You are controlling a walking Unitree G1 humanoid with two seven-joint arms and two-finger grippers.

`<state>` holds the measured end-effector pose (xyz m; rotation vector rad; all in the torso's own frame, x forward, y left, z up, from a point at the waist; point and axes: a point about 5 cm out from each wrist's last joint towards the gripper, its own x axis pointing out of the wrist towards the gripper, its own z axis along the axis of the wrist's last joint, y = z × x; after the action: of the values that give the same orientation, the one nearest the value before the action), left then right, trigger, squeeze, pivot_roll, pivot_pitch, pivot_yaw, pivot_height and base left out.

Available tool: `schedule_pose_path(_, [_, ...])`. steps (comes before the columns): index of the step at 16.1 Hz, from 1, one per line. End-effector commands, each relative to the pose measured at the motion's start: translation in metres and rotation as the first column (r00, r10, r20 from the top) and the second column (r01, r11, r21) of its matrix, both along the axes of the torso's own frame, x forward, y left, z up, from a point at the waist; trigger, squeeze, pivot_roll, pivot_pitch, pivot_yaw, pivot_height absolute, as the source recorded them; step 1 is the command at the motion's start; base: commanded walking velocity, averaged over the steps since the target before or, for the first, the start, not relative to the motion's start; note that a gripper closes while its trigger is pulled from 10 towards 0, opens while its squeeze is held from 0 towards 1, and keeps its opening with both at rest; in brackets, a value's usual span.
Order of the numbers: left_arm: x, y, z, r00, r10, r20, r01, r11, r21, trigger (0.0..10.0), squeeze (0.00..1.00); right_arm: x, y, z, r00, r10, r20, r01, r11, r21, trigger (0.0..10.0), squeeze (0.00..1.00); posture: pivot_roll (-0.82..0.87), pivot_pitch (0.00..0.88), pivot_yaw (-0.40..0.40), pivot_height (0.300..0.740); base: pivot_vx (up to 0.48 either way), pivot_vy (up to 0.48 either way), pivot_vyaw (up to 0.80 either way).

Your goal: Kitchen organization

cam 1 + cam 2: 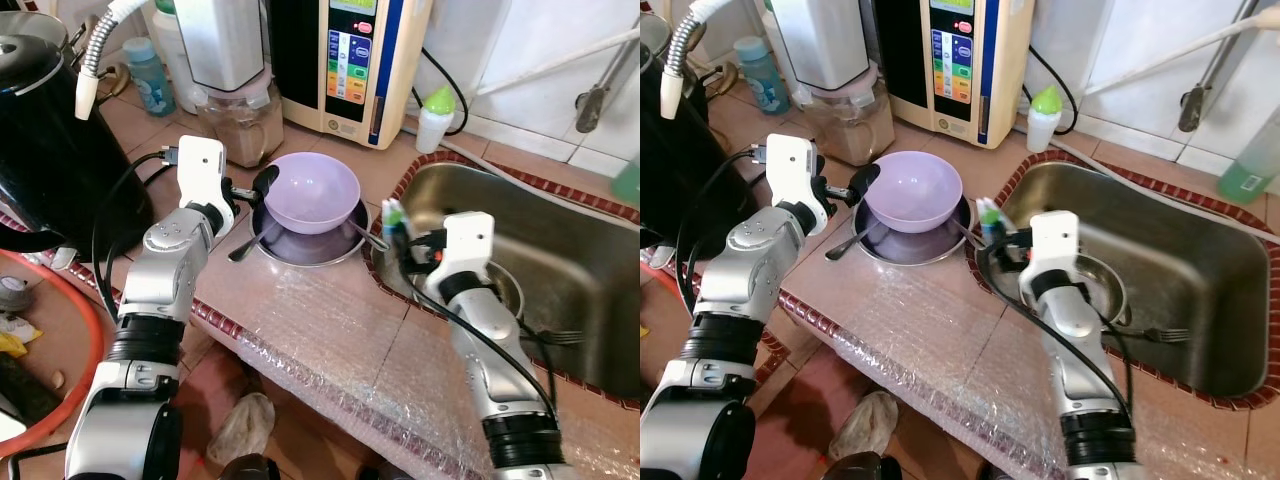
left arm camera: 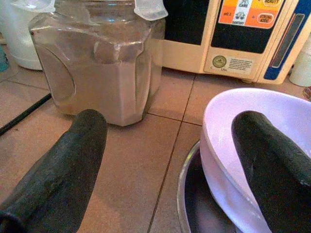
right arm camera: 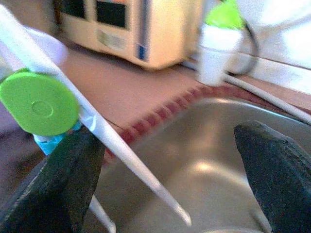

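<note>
On the left of the tiled tabletop stands a black kettle, with a clear jar of brownish powder farther back. Just right of them, the left tool is at the lilac bowl, which sits in a steel dish beside a spoon. In the left wrist view its fingers are spread wide, one outside the bowl's near-left rim and the other over or inside it; they straddle the wall but grip nothing yet.

The step in hand looks like taking the bowl by its rim. To do it well, the tool should settle lower so the pads bite well below the lip, close squarely on the wall, then lift straight up so the dish and spoon underneath stay put.

Farther right, the right tool hovers at the left edge of the steel sink, fingers also wide apart, holding nothing. A green-capped item with a white stick stands just beside one finger; whether they touch I cannot tell.
</note>
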<state>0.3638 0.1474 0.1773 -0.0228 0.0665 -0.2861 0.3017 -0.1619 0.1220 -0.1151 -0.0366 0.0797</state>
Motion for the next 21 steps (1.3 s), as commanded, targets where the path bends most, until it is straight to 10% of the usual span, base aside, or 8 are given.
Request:
schedule_pose_path(1, [0.002, -0.002, 0.005, 1.0, -0.004, 0.003, 0.004, 1.0, 0.001, 10.0, 0.0, -0.001, -0.014, -0.006, 0.996, -0.08, -0.032, 0.079, 0.997, -0.025, 10.0, 0.0, -0.04, 0.046, 0.043, 0.74, 0.0, 0.0, 0.0])
schedule_pose_path(9, [0.002, 0.005, 0.007, 1.0, 0.013, -0.012, -0.013, 1.0, 0.001, 10.0, 0.0, 0.024, -0.062, 0.005, 0.967, -0.253, -0.038, 0.237, 0.941, -0.24, 10.0, 0.0, -0.02, 0.046, 0.039, 0.74, 0.0, 0.0, 0.0])
schedule_pose_path(10, [0.002, 0.006, 0.007, 1.0, 0.012, -0.013, -0.012, 1.0, 0.002, 10.0, 0.0, 0.028, -0.069, -0.013, 0.969, -0.174, -0.174, 0.079, 0.89, -0.449, 10.0, 0.93, -0.01, 0.049, 0.035, 0.74, 0.0, 0.0, 0.0])
schedule_pose_path(12, [0.0, 0.007, 0.006, 1.0, 0.001, -0.022, -0.001, 1.0, 0.01, 10.0, 0.0, 0.02, -0.079, -0.038, 0.925, -0.065, -0.375, -0.222, 0.706, -0.672, 10.0, 1.0, -0.01, 0.048, 0.033, 0.74, 0.0, 0.0, 0.0])
schedule_pose_path(13, [-0.001, 0.007, 0.005, 1.0, -0.007, -0.027, 0.007, 1.0, 0.015, 10.0, 0.0, 0.015, -0.084, -0.046, 0.893, -0.049, -0.447, -0.322, 0.625, -0.711, 10.0, 0.96, -0.01, 0.048, 0.033, 0.74, 0.0, 0.0, 0.0])
schedule_pose_path(15, [-0.003, 0.007, 0.005, 0.999, -0.016, -0.034, 0.016, 1.0, 0.017, 10.0, 0.0, 0.01, -0.089, -0.051, 0.849, -0.028, -0.528, -0.423, 0.565, -0.709, 10.0, 0.0, 0.0, 0.047, 0.03, 0.74, 0.0, 0.0, 0.0])
schedule_pose_path(20, [-0.005, 0.009, 0.007, 0.998, -0.045, -0.051, 0.046, 0.999, 0.015, 10.0, 0.0, 0.037, -0.069, -0.011, 0.979, -0.029, -0.2, -0.095, 0.805, -0.586, 10.0, 0.0, 0.01, 0.045, 0.032, 0.74, 0.0, 0.0, 0.0])
schedule_pose_path(21, [-0.005, 0.009, 0.006, 0.995, -0.06, -0.076, 0.06, 0.998, 0.01, 3.4, 0.0, 0.038, -0.06, -0.003, 0.993, -0.036, -0.115, -0.03, 0.851, -0.524, 10.0, 0.0, 0.01, 0.046, 0.038, 0.74, 0.0, 0.0, 0.0])
